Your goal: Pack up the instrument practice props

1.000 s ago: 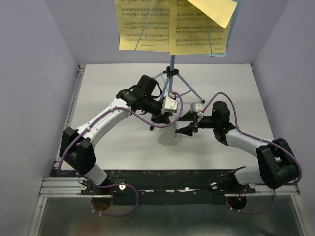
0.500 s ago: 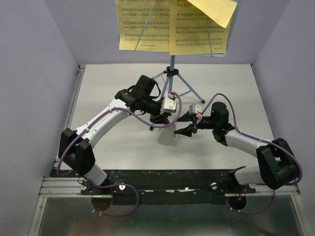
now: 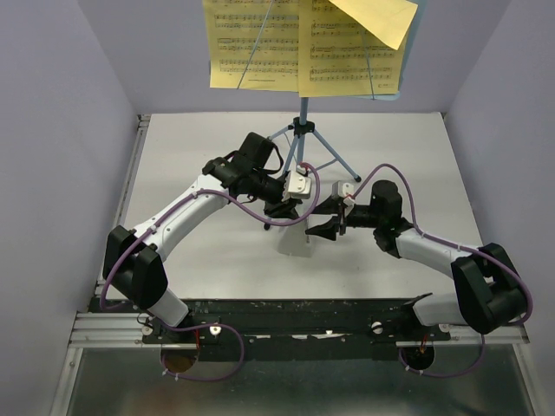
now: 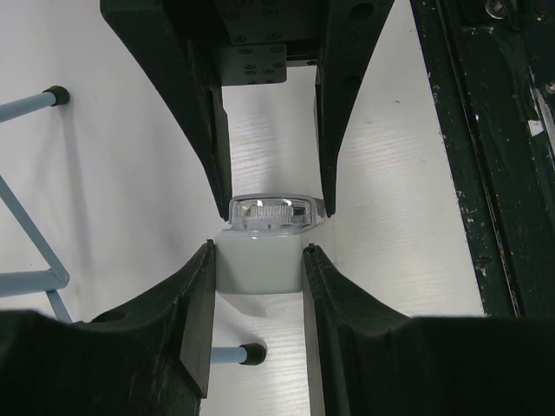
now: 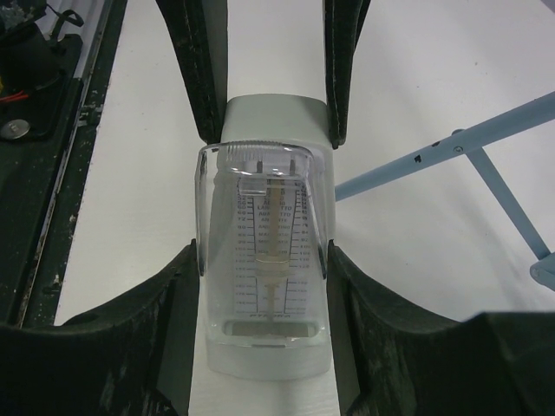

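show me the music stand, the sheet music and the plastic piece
music stand (image 3: 301, 127), top external view, leg hub
sheet music (image 3: 251, 43), top external view, left page
plastic piece (image 5: 267, 260), right wrist view, clear front

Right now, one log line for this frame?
left gripper: shut on plastic piece | right gripper: shut on plastic piece | music stand: upright | sheet-music pages: on stand

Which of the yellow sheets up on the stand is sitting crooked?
The plain yellow sheet at upper right, tilted across the right-hand music page. That page and the left-hand music page hang straight and show printed staves.
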Robot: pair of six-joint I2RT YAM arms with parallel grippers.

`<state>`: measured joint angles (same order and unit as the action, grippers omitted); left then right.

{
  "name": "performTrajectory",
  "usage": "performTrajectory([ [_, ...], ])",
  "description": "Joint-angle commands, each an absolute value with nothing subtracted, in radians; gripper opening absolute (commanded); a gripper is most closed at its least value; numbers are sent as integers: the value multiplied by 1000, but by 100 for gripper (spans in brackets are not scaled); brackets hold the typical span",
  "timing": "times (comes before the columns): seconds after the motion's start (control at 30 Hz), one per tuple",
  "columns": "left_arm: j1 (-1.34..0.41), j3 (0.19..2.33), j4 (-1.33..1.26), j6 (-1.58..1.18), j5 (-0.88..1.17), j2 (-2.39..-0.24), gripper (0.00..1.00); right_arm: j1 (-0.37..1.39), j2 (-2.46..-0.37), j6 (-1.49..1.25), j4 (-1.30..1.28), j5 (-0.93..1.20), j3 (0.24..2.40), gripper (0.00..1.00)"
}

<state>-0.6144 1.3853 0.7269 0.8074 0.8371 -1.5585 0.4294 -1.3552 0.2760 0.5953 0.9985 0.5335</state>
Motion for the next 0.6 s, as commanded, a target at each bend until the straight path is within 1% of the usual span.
performTrajectory([
  [0.0,-609,1331,871,821,758,-1595,10,439,-1393,324,497,974,502,1],
  [0.27,-607,1335,873,828,753,-1600,11,439,-1433,394,390,1018,538,0],
  [0.33,-609,1338,874,828,753,-1600,14,439,-1437,391,384,1026,543,0],
  [0.5,-607,1338,868,831,736,-1591,32,439,-1453,371,374,1015,551,0],
  [0.57,-607,1338,862,831,733,-1583,36,437,-1457,365,373,1012,551,0],
])
